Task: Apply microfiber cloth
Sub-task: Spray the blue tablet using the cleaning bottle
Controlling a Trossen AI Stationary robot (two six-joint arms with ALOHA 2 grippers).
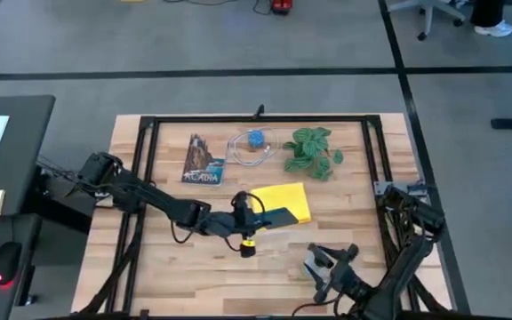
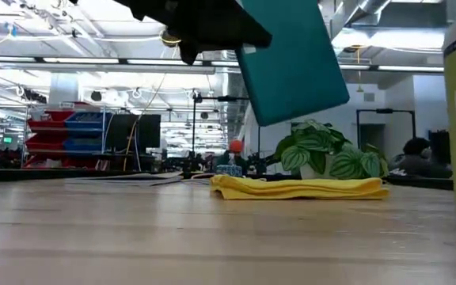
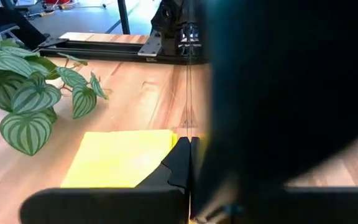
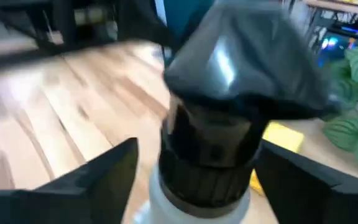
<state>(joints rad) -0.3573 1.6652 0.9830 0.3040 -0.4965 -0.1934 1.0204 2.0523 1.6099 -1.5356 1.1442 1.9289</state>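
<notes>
A: Which step do we show here?

B: We show the tablet lifted, the cloth not yet used. The left claw (image 1: 258, 216) is clamped on the thin dark rectangular tablet with a teal back (image 2: 293, 62), holding it tilted in the air above the wooden slatted bench (image 1: 194, 267). In the low view the tablet hangs clear of the bench, above the cloth.

A: And the right arm?

B: The right claw (image 1: 327, 265) sits near the front edge of the bench. Its fingers stand apart on either side of the dark cap of a white spray bottle (image 4: 229, 112); we judge them not closed on it.

A: Where is the task's thing?

B: The bright yellow folded microfiber cloth (image 1: 284, 201) lies flat on the bench near its middle, just in front of the green leafy potted plant (image 1: 313, 149) and partly under the held tablet. It is roughly square, soft, in several layers with slightly uneven edges.

A: What does the next move call for?

B: In our judgement, bringing tablet and cloth together: either lowering the tablet face onto the cloth, or freeing the right claw to pick the cloth up by an edge.
</notes>
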